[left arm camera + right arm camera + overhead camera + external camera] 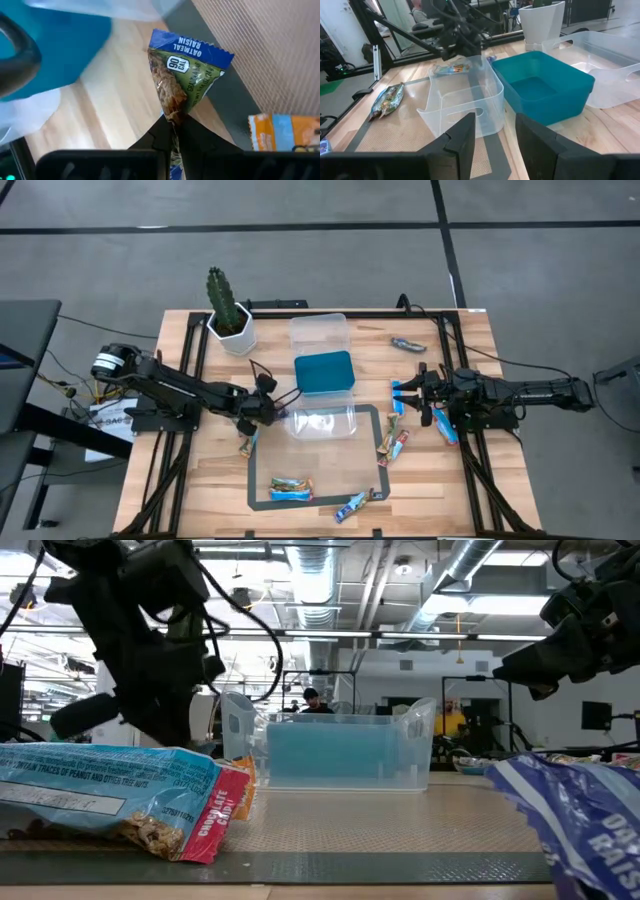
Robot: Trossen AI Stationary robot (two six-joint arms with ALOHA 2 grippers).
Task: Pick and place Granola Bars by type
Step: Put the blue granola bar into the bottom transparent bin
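Observation:
My left gripper (172, 134) is shut on a blue-and-green granola bar marked oatmeal raisin (186, 70), at the left edge of the dark-framed mat (262, 480), beside the near clear tub (322, 422). In the high view the bar (247, 444) barely shows, at the gripper's fingertips. Other granola bars lie flat on the table: two (291, 489) on the mat's near part, one (355, 505) at its near edge, one at its left edge, several (393, 445) to the right. My right gripper (495, 135) waits open over the table's right side, holding nothing. My left gripper pinches the bar around its middle between its two fingertips, with wrapper showing on both sides of them. The fingers slant down from the table's left side, along the bar. The bar reaches out past the fingertips toward the mat; whether its far end (192, 45) touches the table, I cannot tell.
A blue tub (324, 372) stands between the two clear tubs, the far one (318, 332) toward the back. A potted cactus (228, 315) is at the far left. An orange-and-blue bar (285, 132) lies on the mat close to the held one.

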